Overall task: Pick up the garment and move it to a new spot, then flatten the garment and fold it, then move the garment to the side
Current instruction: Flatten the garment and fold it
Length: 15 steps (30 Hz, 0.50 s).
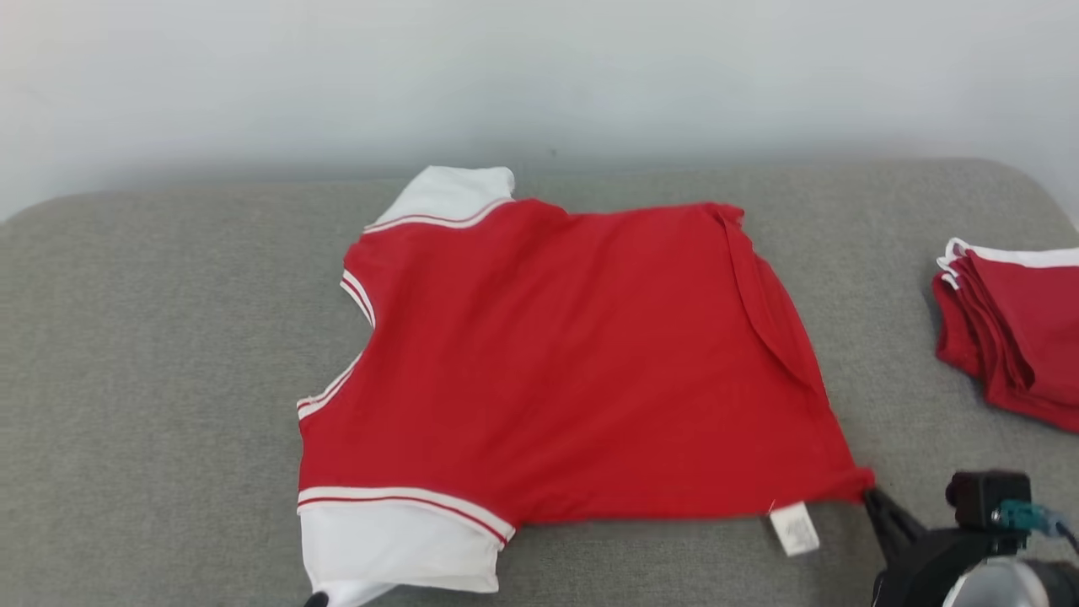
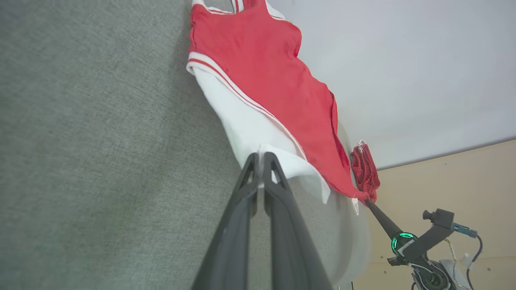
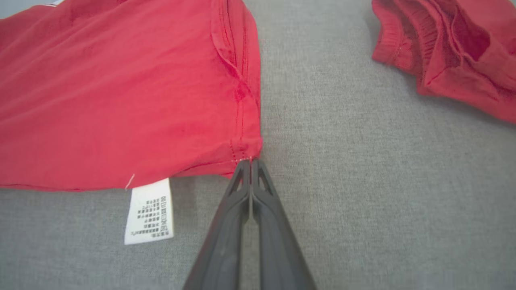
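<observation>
Garment [image 1: 556, 362] lies spread on the grey bench [image 1: 126, 379] in head view. Left wrist: my left tool [image 2: 261, 156] clamps its white sleeve [image 2: 250, 129]. Right wrist: my right tool [image 3: 250, 162] pinches the hem corner [image 3: 242, 149]; I should pull both evenly, low.

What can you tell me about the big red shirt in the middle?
The shirt is red, soft-looking cloth with white sleeves edged in red-and-white stripes. It lies spread nearly flat on the grey surface, one edge folded over. A white label sticks out near the hem corner pinched by the right gripper; the left gripper pinches a sleeve.
</observation>
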{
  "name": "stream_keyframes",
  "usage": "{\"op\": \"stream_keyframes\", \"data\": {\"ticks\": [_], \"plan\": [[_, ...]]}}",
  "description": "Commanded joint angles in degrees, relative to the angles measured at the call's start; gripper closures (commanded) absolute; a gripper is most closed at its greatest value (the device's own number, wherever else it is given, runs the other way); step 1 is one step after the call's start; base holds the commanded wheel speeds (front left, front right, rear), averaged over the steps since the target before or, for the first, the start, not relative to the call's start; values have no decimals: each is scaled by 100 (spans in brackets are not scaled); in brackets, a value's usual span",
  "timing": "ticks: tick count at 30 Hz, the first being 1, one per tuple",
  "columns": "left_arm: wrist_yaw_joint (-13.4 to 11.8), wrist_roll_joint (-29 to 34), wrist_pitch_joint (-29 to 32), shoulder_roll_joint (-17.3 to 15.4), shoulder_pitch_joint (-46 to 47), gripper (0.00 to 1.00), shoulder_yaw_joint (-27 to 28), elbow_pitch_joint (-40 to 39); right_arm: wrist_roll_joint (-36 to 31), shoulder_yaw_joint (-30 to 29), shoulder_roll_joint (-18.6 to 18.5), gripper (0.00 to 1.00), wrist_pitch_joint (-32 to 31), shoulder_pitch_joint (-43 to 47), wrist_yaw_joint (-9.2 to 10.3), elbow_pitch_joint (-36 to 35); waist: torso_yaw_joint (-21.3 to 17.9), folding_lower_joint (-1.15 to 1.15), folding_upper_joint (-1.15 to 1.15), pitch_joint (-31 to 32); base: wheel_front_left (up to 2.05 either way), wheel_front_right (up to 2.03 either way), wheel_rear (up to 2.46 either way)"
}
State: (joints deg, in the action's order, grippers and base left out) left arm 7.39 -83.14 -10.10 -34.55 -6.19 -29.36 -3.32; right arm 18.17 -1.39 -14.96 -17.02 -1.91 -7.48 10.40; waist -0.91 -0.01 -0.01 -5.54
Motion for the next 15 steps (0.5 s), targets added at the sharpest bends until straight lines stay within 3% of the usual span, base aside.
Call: {"op": "stream_keyframes", "data": {"ticks": [1,8,15], "plan": [[6,-102,-3,-21,-132,100,-1,-38,-12,-32,69,100,-119,176,-2,-123,96,1,1,104,0,0,0],[-49,-311,279,-264,-498,100,-123,51,-151,-225,292,100,-792,918,-2,-709,21,1,1,132,0,0,0],[-187,-390,235,-429,-662,100,1,96,-85,-365,490,100,-992,1268,-2,-1011,-55,1,1,168,0,0,0]]}}
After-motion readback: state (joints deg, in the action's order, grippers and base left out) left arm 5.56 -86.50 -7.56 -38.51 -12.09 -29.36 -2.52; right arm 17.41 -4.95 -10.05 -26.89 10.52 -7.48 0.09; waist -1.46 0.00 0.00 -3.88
